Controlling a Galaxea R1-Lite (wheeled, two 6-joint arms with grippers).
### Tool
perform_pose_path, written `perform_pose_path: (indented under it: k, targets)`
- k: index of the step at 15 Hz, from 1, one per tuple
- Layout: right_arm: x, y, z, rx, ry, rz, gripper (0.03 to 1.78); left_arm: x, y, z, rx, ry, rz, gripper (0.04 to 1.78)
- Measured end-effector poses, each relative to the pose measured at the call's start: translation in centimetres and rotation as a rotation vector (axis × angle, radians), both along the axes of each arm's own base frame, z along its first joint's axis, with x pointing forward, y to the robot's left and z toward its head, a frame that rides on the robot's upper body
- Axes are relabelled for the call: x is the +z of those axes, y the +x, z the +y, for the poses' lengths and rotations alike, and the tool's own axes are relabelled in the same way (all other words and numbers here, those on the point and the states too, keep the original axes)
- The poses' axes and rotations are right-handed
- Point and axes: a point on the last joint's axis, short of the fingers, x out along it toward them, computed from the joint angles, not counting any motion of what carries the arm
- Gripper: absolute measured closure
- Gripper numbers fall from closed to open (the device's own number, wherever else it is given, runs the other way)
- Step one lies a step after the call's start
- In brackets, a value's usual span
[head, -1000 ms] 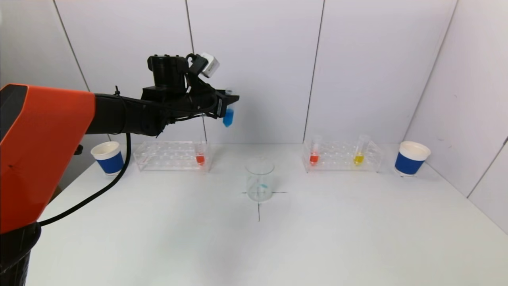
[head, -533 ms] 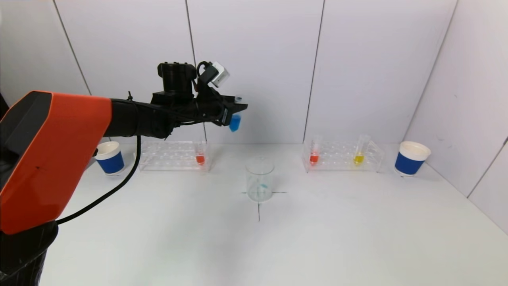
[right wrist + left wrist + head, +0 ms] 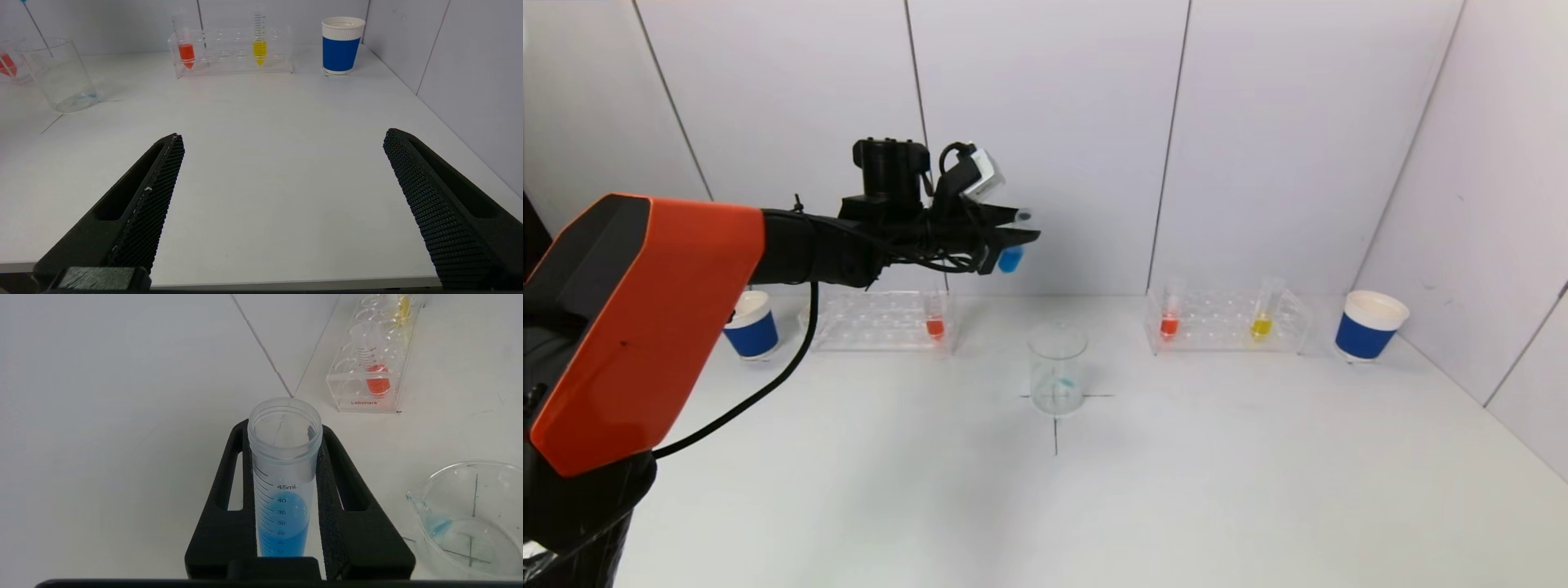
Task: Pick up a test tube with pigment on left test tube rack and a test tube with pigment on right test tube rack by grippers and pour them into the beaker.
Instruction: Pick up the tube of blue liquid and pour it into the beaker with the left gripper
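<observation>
Nearest you, your right gripper (image 3: 282,204) hangs in the air at the table's (image 3: 1176,490) front edge, its black mesh-textured fingers spread wide with nothing between them. The table is a smooth white surface with a thin black cross marked on it. On that cross stands the beaker (image 3: 1058,380), a clear glass cylinder with a pour lip, showing only a faint blue smear at its bottom.

Above and just behind the beaker, toward your left, your left gripper (image 3: 1013,238) hangs in the air with its black foam-lined fingers closed tight on the blue test tube (image 3: 284,486). That tube is translucent plastic, uncapped, with printed graduations and blue liquid filling its lower part; it is tilted well off upright.

Farther back, the left rack (image 3: 870,321), clear acrylic, holds an orange-filled tube (image 3: 934,320). The right rack (image 3: 1225,322) holds another orange tube (image 3: 1170,314) and a leaning yellow tube (image 3: 1264,310). A blue-banded paper cup (image 3: 1370,325) stands beyond each rack's outer end.
</observation>
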Motion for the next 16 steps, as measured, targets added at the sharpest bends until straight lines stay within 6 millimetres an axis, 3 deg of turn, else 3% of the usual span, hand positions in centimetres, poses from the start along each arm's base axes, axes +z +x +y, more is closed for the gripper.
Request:
perform_pose_path:
  k: [16]
  targets:
    - [0.0,0.0,0.0,0.0,0.0,0.0,0.04,-3.9,-0.8,-1.9,-0.161,0.3,-0.345,1.38]
